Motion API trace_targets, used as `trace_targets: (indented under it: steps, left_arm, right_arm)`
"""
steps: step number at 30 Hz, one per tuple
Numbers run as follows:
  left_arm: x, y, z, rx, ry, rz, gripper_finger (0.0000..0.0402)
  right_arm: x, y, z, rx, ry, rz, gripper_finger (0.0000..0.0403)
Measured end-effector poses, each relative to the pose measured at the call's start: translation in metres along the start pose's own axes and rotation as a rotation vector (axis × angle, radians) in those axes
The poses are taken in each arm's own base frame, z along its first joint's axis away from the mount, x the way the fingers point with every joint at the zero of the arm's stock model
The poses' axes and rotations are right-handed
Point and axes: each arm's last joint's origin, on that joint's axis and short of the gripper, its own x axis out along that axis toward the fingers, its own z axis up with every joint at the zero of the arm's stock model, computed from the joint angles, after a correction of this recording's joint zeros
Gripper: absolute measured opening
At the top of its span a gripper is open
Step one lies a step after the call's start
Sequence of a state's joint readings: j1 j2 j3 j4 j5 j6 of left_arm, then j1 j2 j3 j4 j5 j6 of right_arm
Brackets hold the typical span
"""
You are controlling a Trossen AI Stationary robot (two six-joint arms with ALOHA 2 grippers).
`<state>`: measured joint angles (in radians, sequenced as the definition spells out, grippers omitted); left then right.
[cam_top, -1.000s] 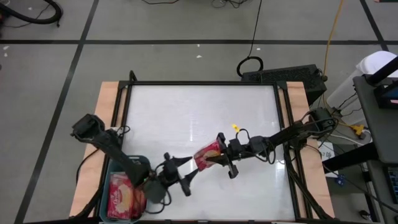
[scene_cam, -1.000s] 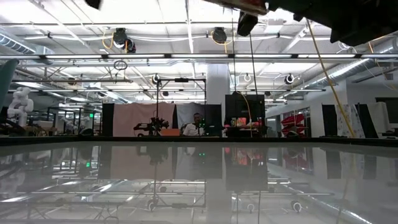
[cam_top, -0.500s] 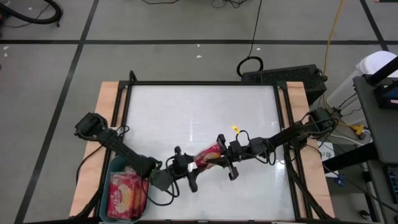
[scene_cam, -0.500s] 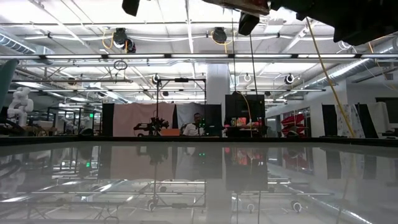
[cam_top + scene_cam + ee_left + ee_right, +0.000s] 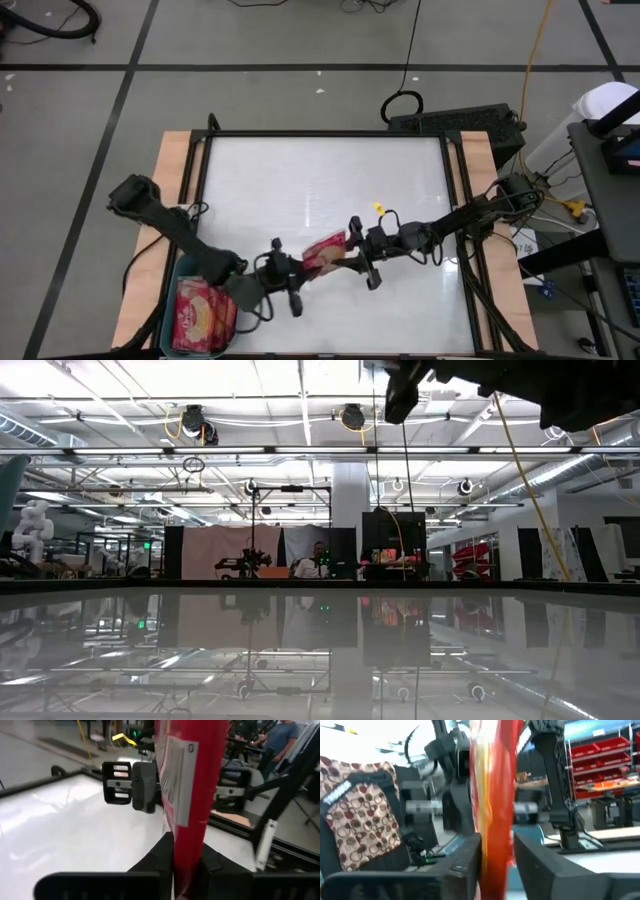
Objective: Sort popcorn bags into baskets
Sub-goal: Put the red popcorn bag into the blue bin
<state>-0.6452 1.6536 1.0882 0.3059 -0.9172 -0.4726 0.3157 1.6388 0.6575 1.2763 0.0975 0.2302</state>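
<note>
A red popcorn bag (image 5: 325, 252) with a yellow picture hangs above the table's middle, between my two grippers. My left gripper (image 5: 303, 270) has come from the left and is shut on the bag's left end. My right gripper (image 5: 342, 256) is at the bag's right end and stands open, a finger on either side of the bag (image 5: 492, 795), with a thin gap at one finger. At the near left corner, the teal basket (image 5: 178, 275) holds red packets (image 5: 200, 315). My left gripper pinches the end of the bag (image 5: 186, 851) between its two fingers, which lie level and come from the table's left. The bag stands edge-on between them and reaches away toward my right gripper (image 5: 135, 785), clear of the table. My right gripper: I cannot tell whether either finger (image 5: 470, 857) touches the bag.
The white tabletop (image 5: 300, 180) has a dark frame and wooden side strips. A small yellow piece (image 5: 379, 207) lies near the right arm. The low view shows only arm parts (image 5: 480, 375) at the top and the room behind.
My left gripper has barely moved and has shut on the bag's left end; one second ago its fingers stood wide apart. The bag has stayed in the air, shifted slightly toward the table's left.
</note>
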Motion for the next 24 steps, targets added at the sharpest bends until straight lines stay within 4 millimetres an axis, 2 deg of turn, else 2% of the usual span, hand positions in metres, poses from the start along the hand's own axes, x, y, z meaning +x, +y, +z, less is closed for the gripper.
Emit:
trace_targets:
  steps: [7, 14, 19, 24]
  left_arm:
    - [-0.055, 0.005, 0.027, -0.201, 0.153, -0.098, 0.0020]
    - [-0.109, 0.010, 0.042, -0.371, 0.323, -0.217, 0.0022]
    - [-0.149, 0.024, 0.038, -0.458, 0.489, -0.182, 0.0031]
    - [-0.184, 0.032, 0.026, -0.594, 0.619, -0.113, 0.0021]
  right_arm:
    - [-0.001, -0.004, -0.013, -0.028, 0.137, -0.036, 0.0178]
    - [-0.006, -0.003, -0.032, -0.043, 0.322, -0.061, 0.0194]
    - [-0.008, 0.008, -0.038, -0.082, 0.366, -0.026, 0.0189]
    - [-0.011, 0.021, -0.041, -0.129, 0.376, 0.029, 0.0186]
